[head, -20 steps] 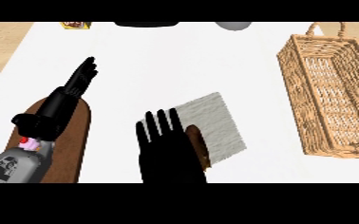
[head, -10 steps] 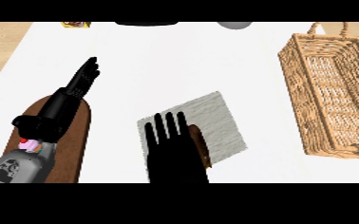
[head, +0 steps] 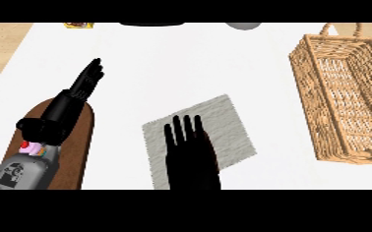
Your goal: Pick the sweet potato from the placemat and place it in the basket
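From my station the job looks barely begun: nothing is lifted and nothing has reached the tan woven wicker basket [head: 309, 98], which stands at the right edge of the white counter, well apart from the work. As far as I can see through its weave, the basket holds nothing. The black right hand [head: 190, 152] lies over the grey square cloth placemat [head: 229, 123], near the middle, with its fingers [head: 187, 128] straight, side by side and pointing far, curled round nothing. I cannot see the sweet potato at all. I judge that it sits on the placemat beneath that hand, so I can say nothing of its colour, shape or lie. The grasp, the lift, the carry to the right and the release into the basket are all left to do. The black left hand [head: 76, 96] rests at the left above a dark brown oval wooden board [head: 76, 147], fingers straight and holding nothing.
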Controlling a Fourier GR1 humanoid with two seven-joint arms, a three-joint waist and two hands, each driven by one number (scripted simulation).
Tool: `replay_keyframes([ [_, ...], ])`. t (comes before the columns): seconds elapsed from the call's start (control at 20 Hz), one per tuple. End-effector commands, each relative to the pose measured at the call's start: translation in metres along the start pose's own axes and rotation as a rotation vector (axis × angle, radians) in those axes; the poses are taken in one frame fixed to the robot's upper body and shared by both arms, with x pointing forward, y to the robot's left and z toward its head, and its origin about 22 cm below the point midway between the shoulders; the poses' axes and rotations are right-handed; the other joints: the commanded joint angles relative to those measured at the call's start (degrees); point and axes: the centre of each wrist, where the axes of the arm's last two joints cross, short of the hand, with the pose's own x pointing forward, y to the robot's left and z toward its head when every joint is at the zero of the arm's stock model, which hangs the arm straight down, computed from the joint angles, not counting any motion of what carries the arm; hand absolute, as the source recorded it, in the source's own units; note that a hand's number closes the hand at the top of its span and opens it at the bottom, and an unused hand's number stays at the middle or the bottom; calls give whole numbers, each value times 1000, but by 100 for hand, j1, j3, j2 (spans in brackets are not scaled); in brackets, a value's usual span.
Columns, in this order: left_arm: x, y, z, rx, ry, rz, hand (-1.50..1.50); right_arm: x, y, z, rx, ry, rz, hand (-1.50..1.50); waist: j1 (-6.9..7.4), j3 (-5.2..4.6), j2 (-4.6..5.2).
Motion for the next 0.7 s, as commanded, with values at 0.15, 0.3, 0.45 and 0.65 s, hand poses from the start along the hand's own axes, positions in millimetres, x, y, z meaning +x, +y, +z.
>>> replay_keyframes([
  [0.15,5,-11,-2,15,-1,5,0,-17,10,5,-35,14,-29,-150,-5,0,-3],
  [0.3,-13,8,4,-8,2,-6,0,-13,25,-4,-47,-13,-49,-150,-1,-1,3],
  [0.45,10,-3,4,-1,9,3,0,-8,14,-8,-18,-33,-83,-150,10,0,-3],
  [0.65,11,-11,-11,-7,-6,-2,0,8,11,2,-11,-43,-66,-150,3,-1,0],
])
